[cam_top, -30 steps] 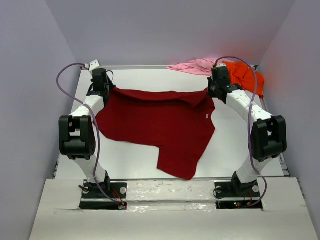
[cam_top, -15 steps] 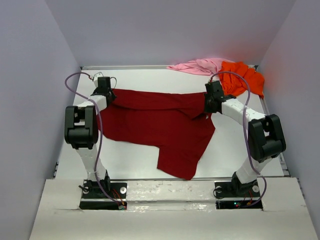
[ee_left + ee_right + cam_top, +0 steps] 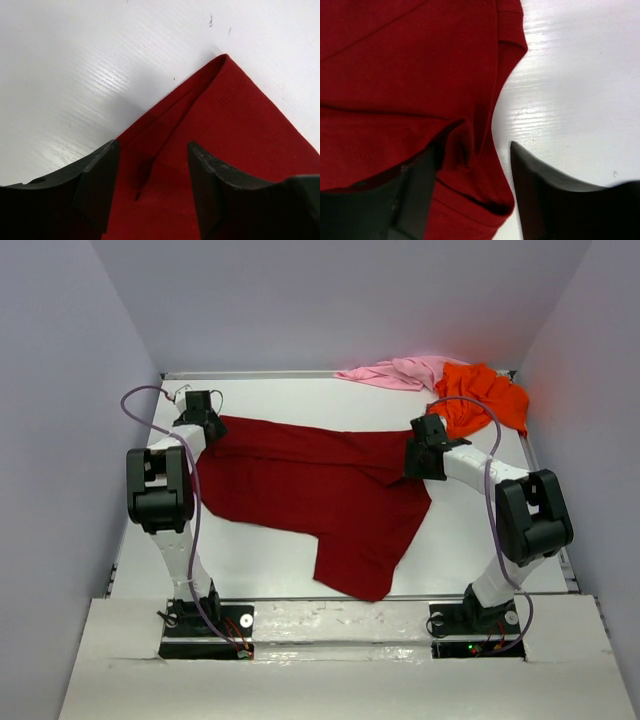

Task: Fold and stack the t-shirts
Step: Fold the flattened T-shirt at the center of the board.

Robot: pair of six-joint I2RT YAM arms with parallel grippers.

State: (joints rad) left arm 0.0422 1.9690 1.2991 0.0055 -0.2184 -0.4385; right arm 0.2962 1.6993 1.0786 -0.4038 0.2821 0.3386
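Note:
The dark red t-shirt (image 3: pixel 310 490) lies spread across the white table, one sleeve pointing toward the near edge. My left gripper (image 3: pixel 210 423) sits low over its far left corner. In the left wrist view the left gripper (image 3: pixel 152 172) is open, with the folded corner of the dark red t-shirt (image 3: pixel 235 115) lying loose between the fingers. My right gripper (image 3: pixel 414 462) is at the shirt's far right edge, and in the right wrist view that gripper (image 3: pixel 475 177) is open over the shirt's hem (image 3: pixel 470 200). The orange t-shirt (image 3: pixel 487 398) and pink t-shirt (image 3: pixel 395 372) lie crumpled at the back right.
The white table (image 3: pixel 270 565) is boxed in by pale purple walls on the left, right and back. A metal rail (image 3: pixel 260 374) runs along the far edge. Purple cables (image 3: pixel 140 400) loop off both arms.
Both grippers have opened and let go of the dark red t-shirt. Its far edge, held stretched between them before, now rests on the table, and both wrists have dropped lower.

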